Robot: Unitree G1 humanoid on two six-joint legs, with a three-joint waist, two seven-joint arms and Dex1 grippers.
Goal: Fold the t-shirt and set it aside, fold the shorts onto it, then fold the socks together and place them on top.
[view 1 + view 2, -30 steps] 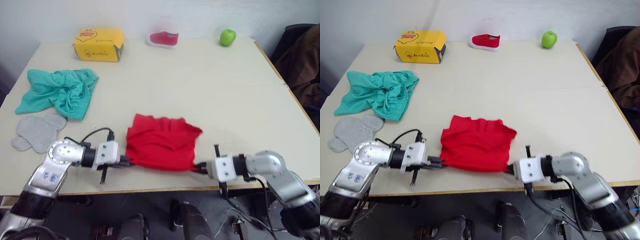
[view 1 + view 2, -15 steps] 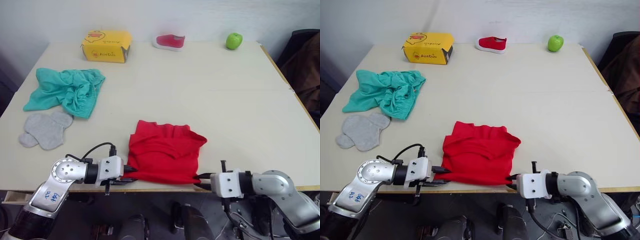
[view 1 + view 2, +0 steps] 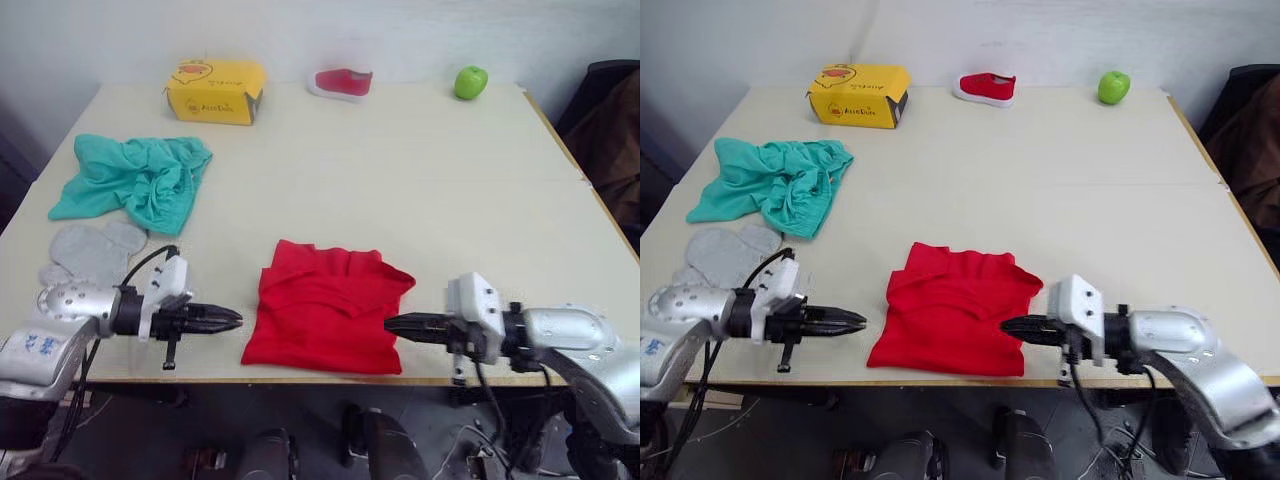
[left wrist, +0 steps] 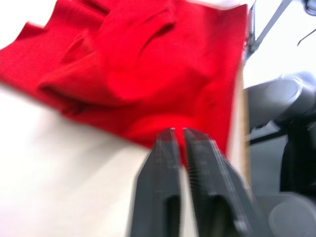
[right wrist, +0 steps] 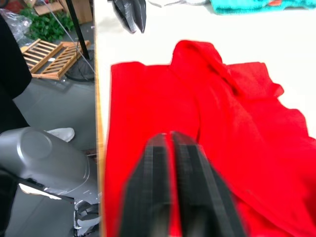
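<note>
Both your grippers have pulled back off the folded t-shirt (image 3: 328, 320): left gripper (image 3: 232, 319) and right gripper (image 3: 392, 323) now clenched empty, flanking it.

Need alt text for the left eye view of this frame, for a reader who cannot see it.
A folded red t-shirt lies at the table's near edge, the left gripper and right gripper shut, the left just clear of it, the right's fingertips over its right edge. Teal shorts and grey socks lie at left; a yellow box, small red shoe and green apple line the far edge.
</note>
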